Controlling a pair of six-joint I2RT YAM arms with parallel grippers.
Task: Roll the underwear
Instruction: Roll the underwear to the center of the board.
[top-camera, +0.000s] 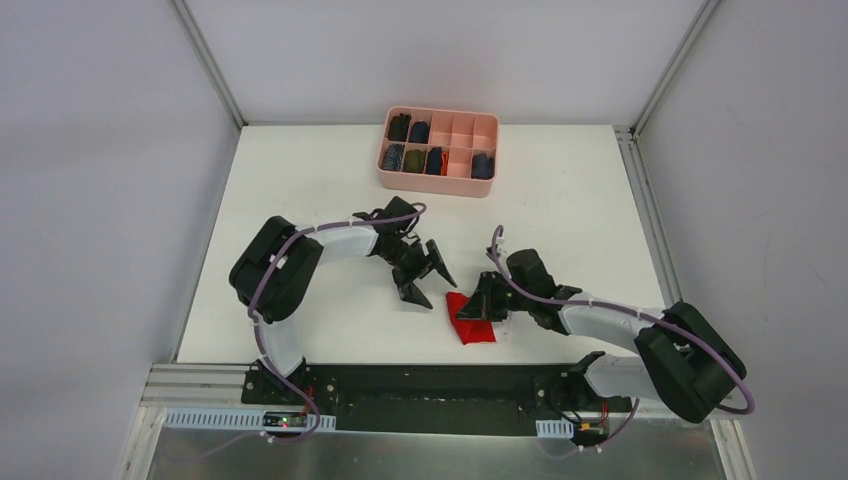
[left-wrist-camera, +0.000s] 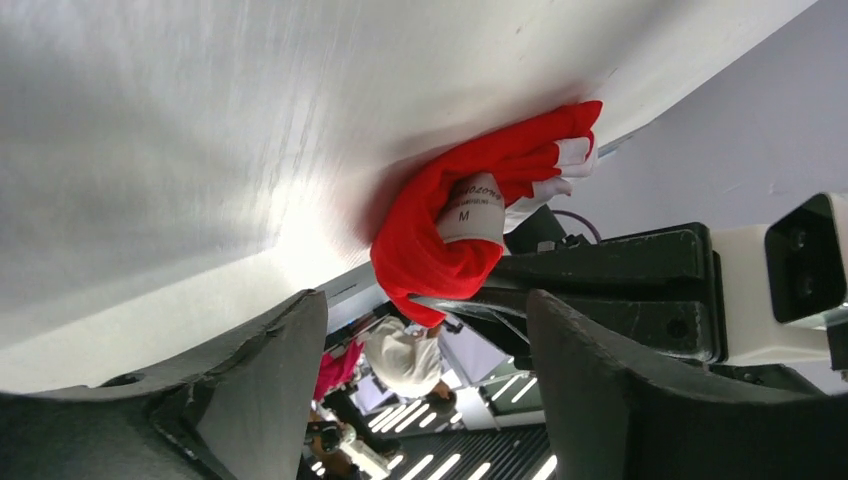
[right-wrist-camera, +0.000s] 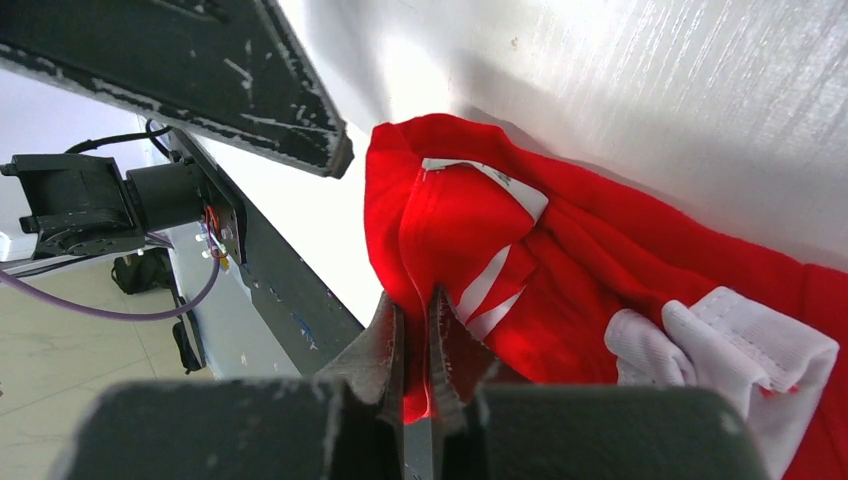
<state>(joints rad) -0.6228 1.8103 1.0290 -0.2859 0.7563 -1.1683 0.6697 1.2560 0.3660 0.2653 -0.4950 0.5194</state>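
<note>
Here we see the right tool (top-camera: 488, 303) with its jaws pressed almost together, pinching a fold of the underwear (top-camera: 470, 326); in the right wrist view red cloth shows in the narrow slit between the fingers of that tool (right-wrist-camera: 412, 312), and the underwear (right-wrist-camera: 600, 270) lies bunched against the white desk (right-wrist-camera: 650, 90), its white band crumpled at the lower right; the left tool (top-camera: 428, 280) stands just to the left of the garment with its fingers spread wide, and we see nothing between them and no contact with the cloth; from the left wrist view the underwear (left-wrist-camera: 440, 235) sits ahead of the spread left tool (left-wrist-camera: 425, 300); the garment rests on the desk (top-camera: 330, 180) near its front edge, between the two arms; a white label (left-wrist-camera: 472, 208) on the cloth bears the letter M; the small print above it is too fine for us to read
</note>
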